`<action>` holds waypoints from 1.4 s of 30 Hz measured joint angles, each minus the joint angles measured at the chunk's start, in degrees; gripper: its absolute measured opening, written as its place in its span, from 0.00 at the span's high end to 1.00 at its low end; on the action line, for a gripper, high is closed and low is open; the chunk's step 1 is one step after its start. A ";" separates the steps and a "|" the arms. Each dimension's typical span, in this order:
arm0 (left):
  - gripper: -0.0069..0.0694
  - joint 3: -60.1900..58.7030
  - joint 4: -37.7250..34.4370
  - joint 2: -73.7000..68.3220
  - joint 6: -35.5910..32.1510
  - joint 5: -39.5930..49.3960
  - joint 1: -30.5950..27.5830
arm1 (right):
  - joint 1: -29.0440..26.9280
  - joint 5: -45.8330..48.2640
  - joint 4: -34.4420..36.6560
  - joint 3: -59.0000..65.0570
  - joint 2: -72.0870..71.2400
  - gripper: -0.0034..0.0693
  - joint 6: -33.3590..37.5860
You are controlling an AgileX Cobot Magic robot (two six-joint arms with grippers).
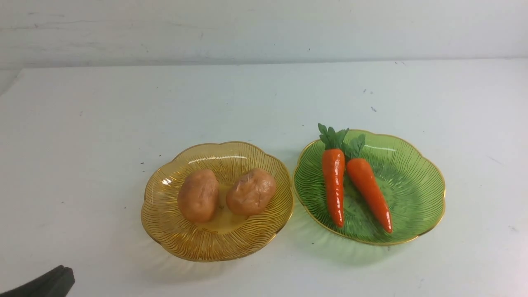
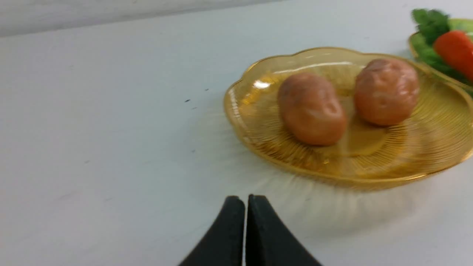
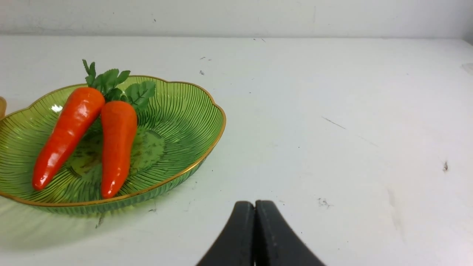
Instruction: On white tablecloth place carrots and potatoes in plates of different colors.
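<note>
Two tan potatoes (image 1: pixel 199 195) (image 1: pixel 251 192) lie side by side in the amber plate (image 1: pixel 165 218) on the white tablecloth (image 1: pixel 82 144). Beside it on the right, the green plate (image 1: pixel 416 185) holds two orange carrots (image 1: pixel 334 185) (image 1: pixel 370 189), leafy tops pointing away from me. My left gripper (image 2: pixel 245 198) is shut and empty, hovering over bare cloth short of the amber plate (image 2: pixel 436 140); its tip shows at the front view's lower left corner (image 1: pixel 62 274). My right gripper (image 3: pixel 255 203) is shut and empty, to the right of the green plate (image 3: pixel 192 111). The right gripper is outside the front view.
A pale wall (image 1: pixel 264 29) rises behind the table's far edge. Small dark specks (image 1: pixel 372 109) mark the cloth behind the green plate. The two plates nearly touch at their rims.
</note>
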State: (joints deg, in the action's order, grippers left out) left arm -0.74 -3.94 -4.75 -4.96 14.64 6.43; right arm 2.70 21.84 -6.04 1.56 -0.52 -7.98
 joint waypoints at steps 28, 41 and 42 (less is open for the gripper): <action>0.91 -0.87 0.24 5.46 -0.87 7.08 -5.31 | 0.00 0.05 0.11 0.00 0.00 0.97 0.00; 0.91 -0.87 0.24 5.46 -0.87 7.12 -5.31 | 0.00 0.05 0.11 0.00 0.00 0.97 0.00; 0.91 -0.87 0.24 5.46 -0.87 7.12 -5.31 | 0.00 0.05 0.11 0.00 0.00 0.97 0.00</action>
State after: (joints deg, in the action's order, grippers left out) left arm -1.60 -3.71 0.71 -5.83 21.76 1.13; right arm 2.70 21.89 -5.93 1.56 -0.52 -7.98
